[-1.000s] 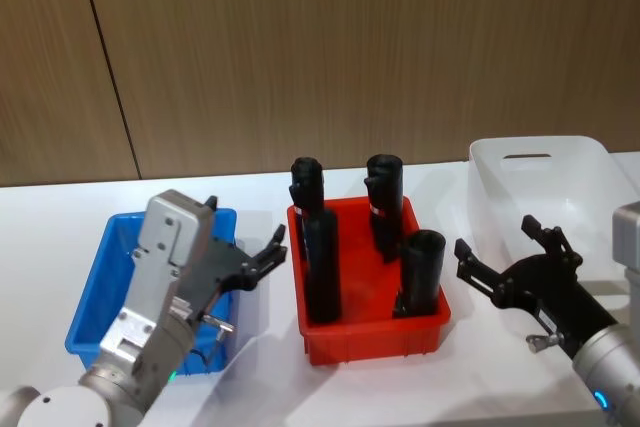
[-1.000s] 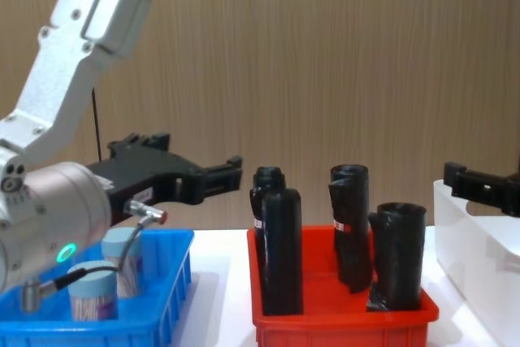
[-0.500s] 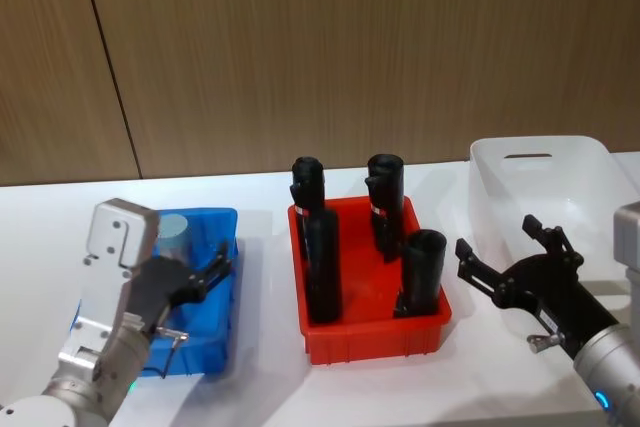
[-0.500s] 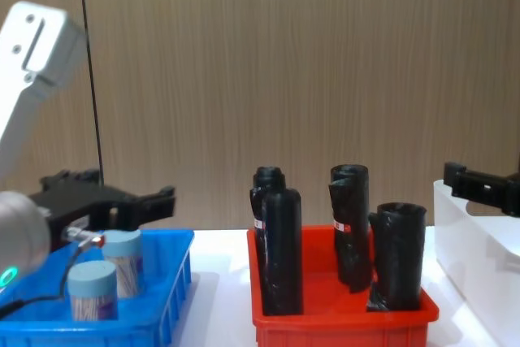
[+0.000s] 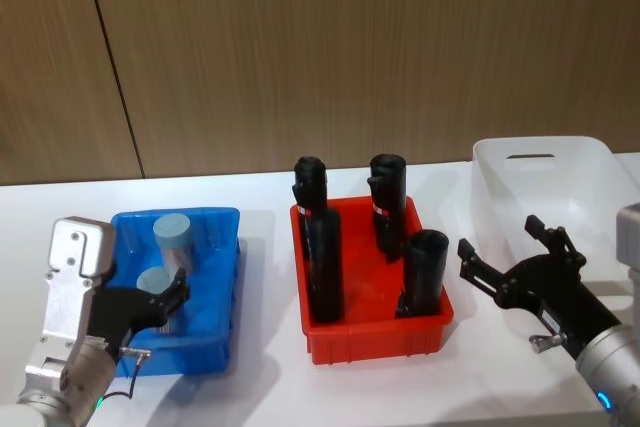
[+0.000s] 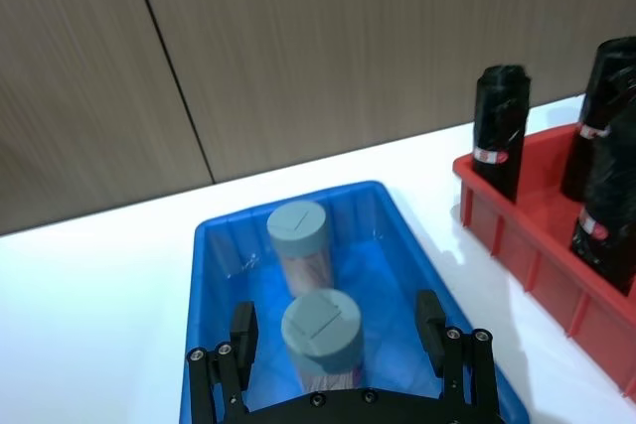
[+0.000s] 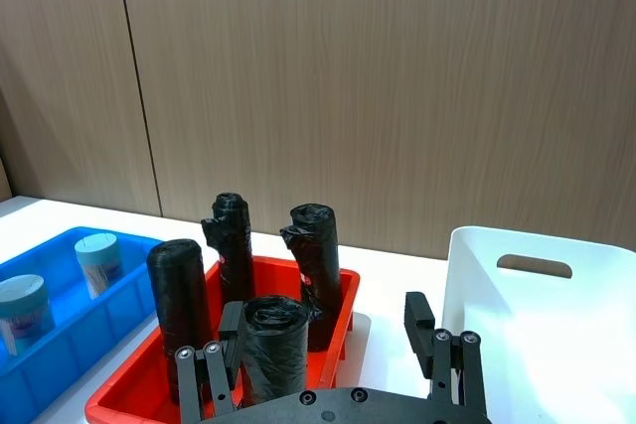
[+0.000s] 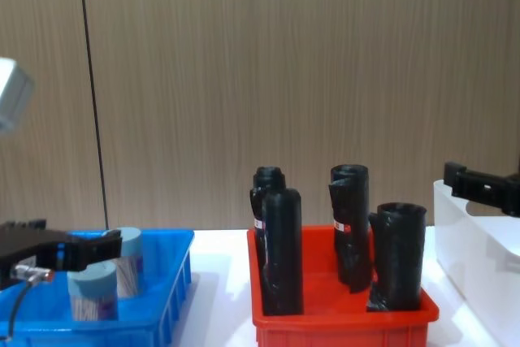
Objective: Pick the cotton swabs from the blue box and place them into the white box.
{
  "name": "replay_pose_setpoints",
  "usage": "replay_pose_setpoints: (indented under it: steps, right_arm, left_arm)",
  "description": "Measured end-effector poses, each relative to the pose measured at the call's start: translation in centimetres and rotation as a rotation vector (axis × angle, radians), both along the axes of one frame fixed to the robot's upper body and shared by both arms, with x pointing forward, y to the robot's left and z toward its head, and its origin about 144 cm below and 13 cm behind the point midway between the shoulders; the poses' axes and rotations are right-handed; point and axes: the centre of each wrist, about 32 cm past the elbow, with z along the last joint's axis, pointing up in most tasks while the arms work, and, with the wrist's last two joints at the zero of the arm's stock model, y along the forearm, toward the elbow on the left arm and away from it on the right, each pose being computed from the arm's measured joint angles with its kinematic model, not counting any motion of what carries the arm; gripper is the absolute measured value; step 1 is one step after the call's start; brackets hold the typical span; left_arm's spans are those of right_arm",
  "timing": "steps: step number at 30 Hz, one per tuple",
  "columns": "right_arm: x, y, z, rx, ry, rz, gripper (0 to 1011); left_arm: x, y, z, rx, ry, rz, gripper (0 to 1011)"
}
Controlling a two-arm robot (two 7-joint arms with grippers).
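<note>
A white table (image 5: 260, 377) stands before a brown wood-panelled wall (image 5: 330, 47). At the far left, the robot's left gripper (image 5: 172, 297), black with a pale grey wrist block, reaches over the near end of a shallow, bright blue box (image 5: 226, 277) of ribbed plastic. Its fingers (image 6: 243, 330) are spread wide on either side of the nearer jar, and the left wrist view shows a gap on each side, so they are not gripping it. Inside the blue box stand two small clear plastic jars of cotton swabs with pale blue round lids, both upright: the nearer jar (image 5: 153, 285) between the fingers, the farther jar (image 5: 172, 237) just behind it. Just right of the blue box sits a red plastic bin (image 5: 375, 335) holding four tall black rolls (image 5: 323, 267), all on end. Further right, the black right gripper (image 5: 497, 237) hovers in front of the near left corner of a white box (image 5: 500, 197) of smooth plastic with an oval handle cutout in its far wall. Its fingers (image 5: 468, 249) are spread apart and hold nothing
</note>
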Motion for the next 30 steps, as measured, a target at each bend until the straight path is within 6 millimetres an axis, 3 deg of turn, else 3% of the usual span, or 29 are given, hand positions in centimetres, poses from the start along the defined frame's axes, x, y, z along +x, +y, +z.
replay_pose_setpoints:
  steps: [30]
  right_arm:
    - [0.0, 0.0, 0.0, 0.0, 0.0, 0.0, 1002]
  left_arm:
    - [4.2, 2.8, -1.6, -0.088, 0.125, -0.015, 1004]
